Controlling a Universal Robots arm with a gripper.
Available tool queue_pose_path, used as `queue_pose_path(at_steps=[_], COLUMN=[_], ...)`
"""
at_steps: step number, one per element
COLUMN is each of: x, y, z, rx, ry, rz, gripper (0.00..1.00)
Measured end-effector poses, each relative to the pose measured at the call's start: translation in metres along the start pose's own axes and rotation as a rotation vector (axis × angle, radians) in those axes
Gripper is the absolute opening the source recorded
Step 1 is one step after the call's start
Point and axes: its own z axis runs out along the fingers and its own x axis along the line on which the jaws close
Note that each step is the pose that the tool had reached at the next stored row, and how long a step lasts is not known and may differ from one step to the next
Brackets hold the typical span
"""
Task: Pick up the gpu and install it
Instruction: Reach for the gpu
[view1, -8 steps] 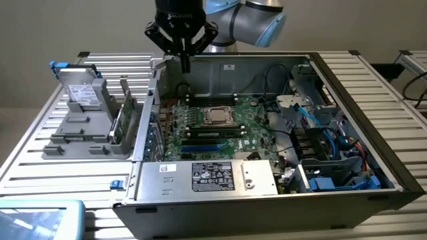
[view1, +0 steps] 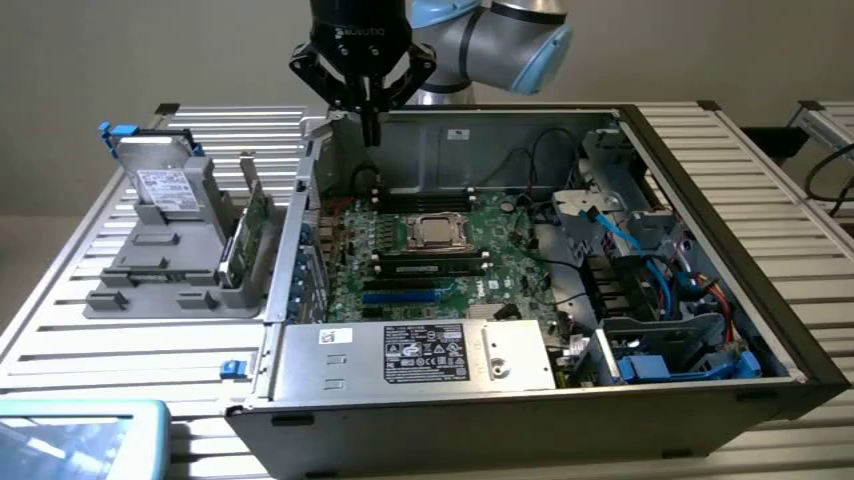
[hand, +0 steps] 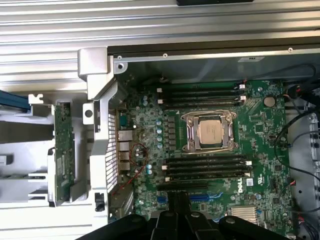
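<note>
reach step, judging by the gripper (view1: 371, 125) hanging above the motherboard of the open case (view1: 534, 400) with jaws pressed together on nothing. well apart from the gpu (view1: 248, 225), standing on edge in the grey holder (view1: 147, 290) just outside the case wall, on the exterior view's left, near the silver drive (view1: 167, 190). best to part the jaws before descending, square up to the thin card, come straight down over its top edge, and grip bare board clear of components. probably wise to keep off the holder's posts and the case lip; easy to tip so narrow a card.
</note>
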Motion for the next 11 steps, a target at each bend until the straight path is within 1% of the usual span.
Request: queue_pose_path(at_steps=[4, 11], x=[0.001, 0.031], y=[-0.0001, -0.0022], z=[0.0, -0.0005], rx=[-0.0001, 0.0], ry=[0.0, 0.0], rz=[0.0, 0.0], gripper=[0.12, 0.12])
